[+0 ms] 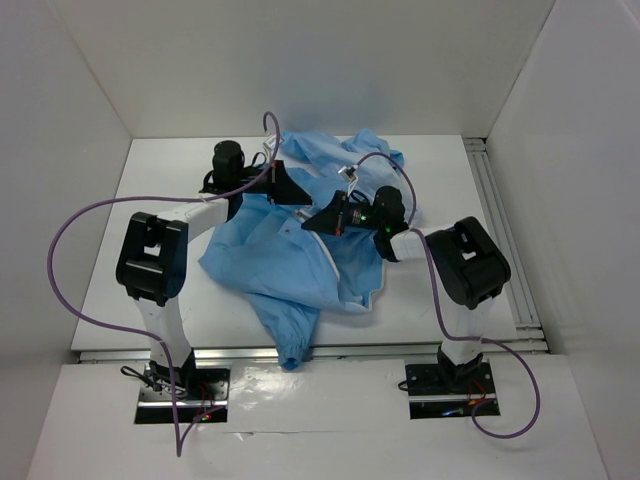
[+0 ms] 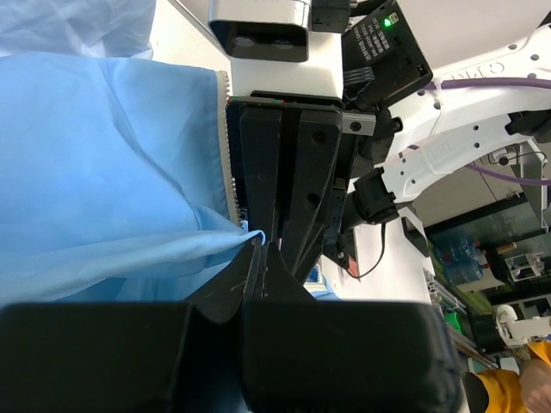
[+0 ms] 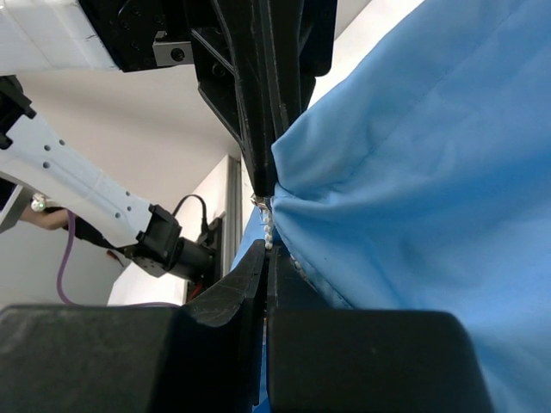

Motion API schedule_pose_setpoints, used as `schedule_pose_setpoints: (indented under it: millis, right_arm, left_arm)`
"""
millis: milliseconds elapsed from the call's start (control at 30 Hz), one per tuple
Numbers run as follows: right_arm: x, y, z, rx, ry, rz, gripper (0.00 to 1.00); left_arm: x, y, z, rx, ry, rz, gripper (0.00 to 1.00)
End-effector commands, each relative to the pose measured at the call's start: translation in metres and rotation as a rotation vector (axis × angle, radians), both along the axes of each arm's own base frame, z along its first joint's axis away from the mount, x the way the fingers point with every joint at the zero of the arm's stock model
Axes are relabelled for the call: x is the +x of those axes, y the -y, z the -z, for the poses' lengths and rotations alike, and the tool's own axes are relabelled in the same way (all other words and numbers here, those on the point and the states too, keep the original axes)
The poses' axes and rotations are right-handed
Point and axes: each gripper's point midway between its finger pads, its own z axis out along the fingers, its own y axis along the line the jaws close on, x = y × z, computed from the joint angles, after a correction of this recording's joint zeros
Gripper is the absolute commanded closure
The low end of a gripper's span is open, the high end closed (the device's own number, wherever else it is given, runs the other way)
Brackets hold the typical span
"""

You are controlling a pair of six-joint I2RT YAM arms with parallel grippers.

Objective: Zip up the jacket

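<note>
The light sky-blue jacket (image 1: 290, 255) lies crumpled mid-table, one sleeve hanging over the near edge. Both grippers meet at its front edge. My left gripper (image 1: 293, 198) is shut on a fold of blue fabric beside the white zipper teeth (image 2: 228, 146), as the left wrist view (image 2: 261, 249) shows. My right gripper (image 1: 318, 220) is shut on the white zipper edging (image 3: 269, 231), tip to tip with the left fingers (image 3: 250, 103). In the left wrist view the right fingers (image 2: 288, 172) stand just beyond my jaws. The zipper slider is hidden.
White enclosure walls stand to the left, back and right. An aluminium rail (image 1: 500, 230) runs along the table's right side. Purple cables (image 1: 80, 220) loop from both arms. The table's near edge (image 1: 400, 350) lies just below the jacket.
</note>
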Motion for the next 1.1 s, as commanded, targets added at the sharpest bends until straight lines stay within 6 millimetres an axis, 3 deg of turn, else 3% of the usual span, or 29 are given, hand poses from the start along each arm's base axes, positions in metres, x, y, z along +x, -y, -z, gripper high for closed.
schedule_pose_setpoints:
  millis: [0, 667, 1067]
  right_arm:
    - [-0.002, 0.002, -0.009, 0.036, 0.061, -0.02, 1.0]
    - [-0.002, 0.0, -0.009, 0.06, 0.047, -0.033, 1.0]
    - [-0.001, 0.003, -0.011, 0.074, 0.058, -0.036, 1.0]
  left_arm:
    - [-0.005, 0.002, -0.009, -0.017, 0.07, 0.055, 1.0]
    - [-0.012, 0.009, -0.018, -0.031, 0.096, 0.082, 1.0]
    - [-0.016, 0.008, -0.012, -0.022, 0.086, 0.094, 1.0]
